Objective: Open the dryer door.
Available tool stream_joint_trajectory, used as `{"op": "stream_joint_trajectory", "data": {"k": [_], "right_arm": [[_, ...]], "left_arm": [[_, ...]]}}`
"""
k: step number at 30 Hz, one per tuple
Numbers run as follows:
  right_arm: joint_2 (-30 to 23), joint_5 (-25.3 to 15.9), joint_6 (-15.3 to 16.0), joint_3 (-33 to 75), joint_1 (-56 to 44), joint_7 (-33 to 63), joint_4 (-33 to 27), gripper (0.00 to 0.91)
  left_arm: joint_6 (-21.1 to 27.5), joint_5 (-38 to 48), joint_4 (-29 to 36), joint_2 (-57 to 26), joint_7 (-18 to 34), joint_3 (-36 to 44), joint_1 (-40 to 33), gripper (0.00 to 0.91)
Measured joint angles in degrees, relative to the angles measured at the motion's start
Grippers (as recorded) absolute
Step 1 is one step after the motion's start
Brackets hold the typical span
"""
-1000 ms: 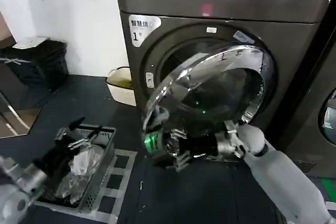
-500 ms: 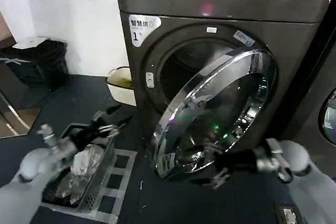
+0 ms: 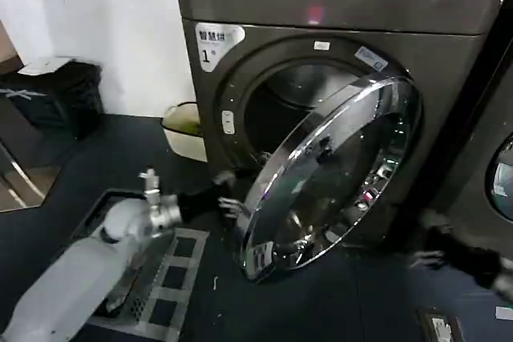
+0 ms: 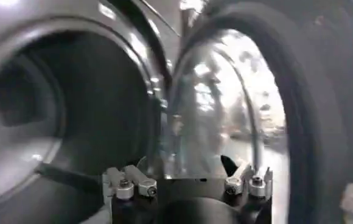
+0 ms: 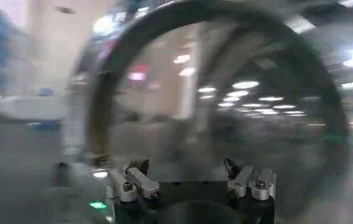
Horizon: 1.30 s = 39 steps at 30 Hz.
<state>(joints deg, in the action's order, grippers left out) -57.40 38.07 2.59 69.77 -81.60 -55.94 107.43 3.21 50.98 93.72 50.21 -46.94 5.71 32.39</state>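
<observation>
1. A second ago my right pincer (image 3: 429,238) was under the lower edge of the dryer door (image 3: 337,170), working it outward. Now it has pulled back and sits low, off to the hinge side of the door and clear of the chrome rim.

2. In that same second my left pincer (image 3: 228,198) came up from over the plastic basket (image 3: 152,294) on the floor and reached in to the door's free edge, on the side of the opening nearest the white "1" sticker (image 3: 215,42).

3. The door has swung a little further; it hangs partly open from the dryer (image 3: 337,6), tilted outward, with the drum opening (image 3: 280,106) showing behind its free edge.

4. I judge the task as partly done: the latch is released, but the door needs a wider swing, and the left arm is now placed to do it.

5. My left arm stretches forward, nearly level, wrist towards the gap between door and drum; its pincer stands wide and holds nothing.

6. My right arm lies low and stretched out beside the door; its pincer also stands wide and holds nothing.
</observation>
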Motion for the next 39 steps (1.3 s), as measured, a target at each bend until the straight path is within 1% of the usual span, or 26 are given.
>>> {"op": "stream_joint_trajectory", "data": {"k": [3, 6, 10, 13, 17, 23, 28, 31, 39], "right_arm": [[-2.1, 0.7, -0.2, 6.0, -2.8, 8.7, 2.0, 0.907], [-3.1, 1.4, -0.1, 11.4, -5.2, 17.3, 3.9, 0.907], [-2.9, 0.6, 3.4, 17.7, -7.8, 28.2, 4.3, 0.907], [-2.4, -1.4, 6.2, 22.5, -9.6, 35.9, 4.1, 0.907], [-1.2, -2.0, 7.5, 28.9, -11.7, 42.5, 2.7, 0.907], [1.9, -2.2, 9.9, 39.6, -14.7, 44.9, -2.6, 0.907], [3.7, -3.3, 13.1, 47.0, -16.6, 45.9, -6.5, 0.907], [3.8, -4.5, 13.2, 50.0, -17.4, 45.8, -7.6, 0.907], [4.0, -5.1, 13.7, 53.5, -17.9, 45.8, -8.8, 0.907]], "left_arm": [[-0.3, -0.1, 1.0, 0.6, 0.1, 2.6, -0.8, 0.907], [-0.4, -0.3, 1.9, 0.6, 0.2, 4.8, -1.5, 0.907], [-0.7, -0.6, 2.3, 1.8, 0.3, 8.5, -3.0, 0.907], [-1.1, -0.7, 1.9, 3.4, 0.4, 11.4, -4.6, 0.907], [-1.5, -1.5, 0.4, 6.1, 1.2, 16.1, -7.3, 0.907], [-1.7, -1.2, -0.5, 10.5, 4.3, 22.5, -11.1, 0.907], [-2.1, -1.9, -2.7, 15.0, 7.7, 26.4, -13.7, 0.907], [-2.4, -2.1, -4.5, 17.8, 8.6, 28.0, -14.9, 0.907], [-3.4, -3.8, -10.8, 26.9, 11.7, 29.4, -16.4, 0.907]]}}
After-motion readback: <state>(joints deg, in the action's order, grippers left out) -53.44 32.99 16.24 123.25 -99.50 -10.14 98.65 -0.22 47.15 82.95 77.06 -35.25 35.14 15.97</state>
